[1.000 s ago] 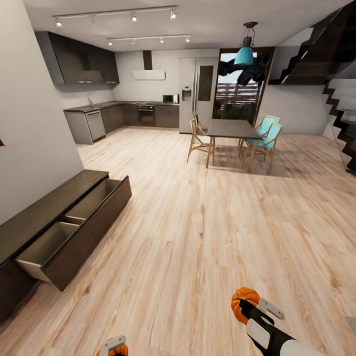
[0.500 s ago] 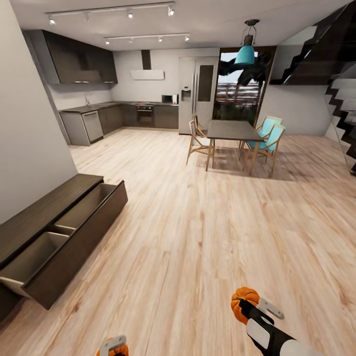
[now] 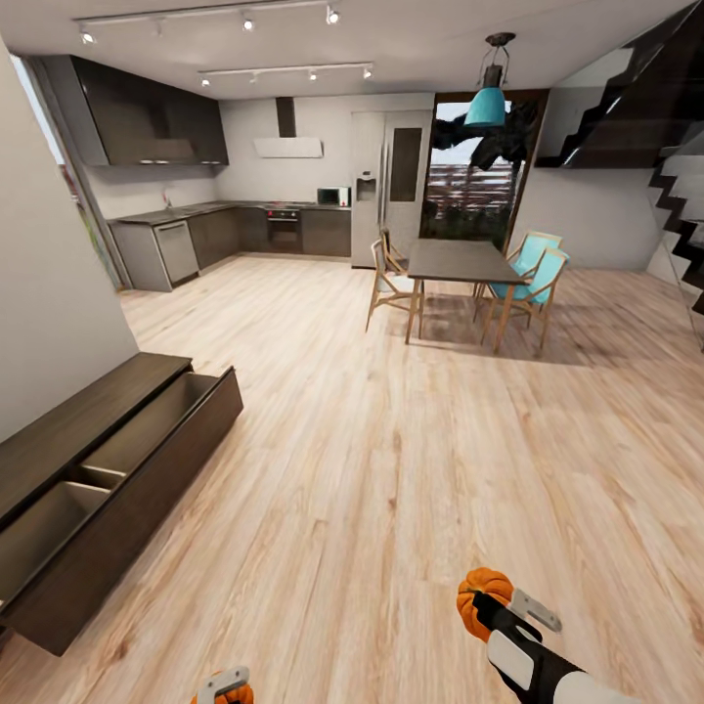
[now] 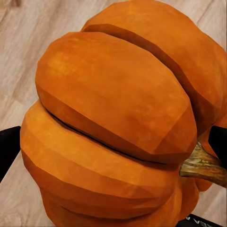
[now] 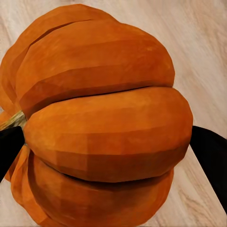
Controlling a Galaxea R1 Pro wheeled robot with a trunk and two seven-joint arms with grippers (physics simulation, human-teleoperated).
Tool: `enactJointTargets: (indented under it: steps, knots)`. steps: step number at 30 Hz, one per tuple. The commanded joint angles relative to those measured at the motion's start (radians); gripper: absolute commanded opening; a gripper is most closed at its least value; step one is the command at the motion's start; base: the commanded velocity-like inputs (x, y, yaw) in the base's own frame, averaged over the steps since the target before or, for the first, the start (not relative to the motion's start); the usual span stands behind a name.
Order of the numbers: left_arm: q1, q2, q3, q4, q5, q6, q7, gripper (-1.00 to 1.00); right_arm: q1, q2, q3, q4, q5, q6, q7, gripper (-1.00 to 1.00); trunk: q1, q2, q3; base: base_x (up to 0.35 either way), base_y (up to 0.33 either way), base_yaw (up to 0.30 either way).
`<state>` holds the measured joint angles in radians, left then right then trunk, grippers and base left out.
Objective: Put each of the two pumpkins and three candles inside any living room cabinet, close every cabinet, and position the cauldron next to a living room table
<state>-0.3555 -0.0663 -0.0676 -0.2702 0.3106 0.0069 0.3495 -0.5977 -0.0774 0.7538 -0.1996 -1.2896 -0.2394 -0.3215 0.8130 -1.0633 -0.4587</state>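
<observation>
My right gripper (image 3: 489, 611) is shut on a bright-orange ribbed pumpkin (image 3: 479, 590) low at the right of the head view. Up close, that pumpkin (image 5: 104, 118) sits between two dark fingers (image 5: 210, 158). My left gripper (image 3: 225, 687) at the bottom edge is shut on the second pumpkin (image 3: 235, 696), whose ribs and brown stem (image 4: 113, 123) lie between its dark fingers (image 4: 7, 151). The long low dark-brown cabinet (image 3: 147, 460) runs along the left wall. One wide, divided drawer is pulled out, and its pale insides (image 3: 44, 518) look bare.
Light wood floor (image 3: 391, 469) stretches ahead. A dark-topped dining table (image 3: 460, 259) with wooden and teal chairs stands in the middle distance. The kitchen counters and fridge (image 3: 386, 186) line the back wall. A staircase (image 3: 675, 196) rises at the right.
The camera has moved: the whole scene has shifted, and the cabinet now sits lower and further left in the picture. Both grippers still hold their pumpkins in the same pose.
</observation>
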Motion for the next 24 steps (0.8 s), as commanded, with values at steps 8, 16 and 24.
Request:
enactJointTargets:
  steps: [8, 16, 24]
  knots:
    - [0.0, 0.0, -0.009, -0.001, 0.006, 0.001, 0.006, -1.0, -0.001, -0.001, 0.009, -0.003, -0.005, -0.003, -0.005, -1.0, 0.001, -0.001, -0.001, 0.321, -0.122, 0.0]
    - [0.0, 0.0, -0.009, -0.001, 0.006, 0.001, 0.006, -1.0, -0.001, -0.001, 0.01, -0.003, -0.005, -0.003, -0.005, -1.0, 0.001, -0.001, -0.001, 0.321, -0.13, 0.0]
    - [0.0, 0.0, -0.009, -0.001, 0.005, 0.001, 0.006, -1.0, -0.001, -0.001, 0.01, -0.003, -0.005, -0.003, -0.005, -1.0, 0.001, -0.001, -0.001, 0.321, -0.13, 0.0]
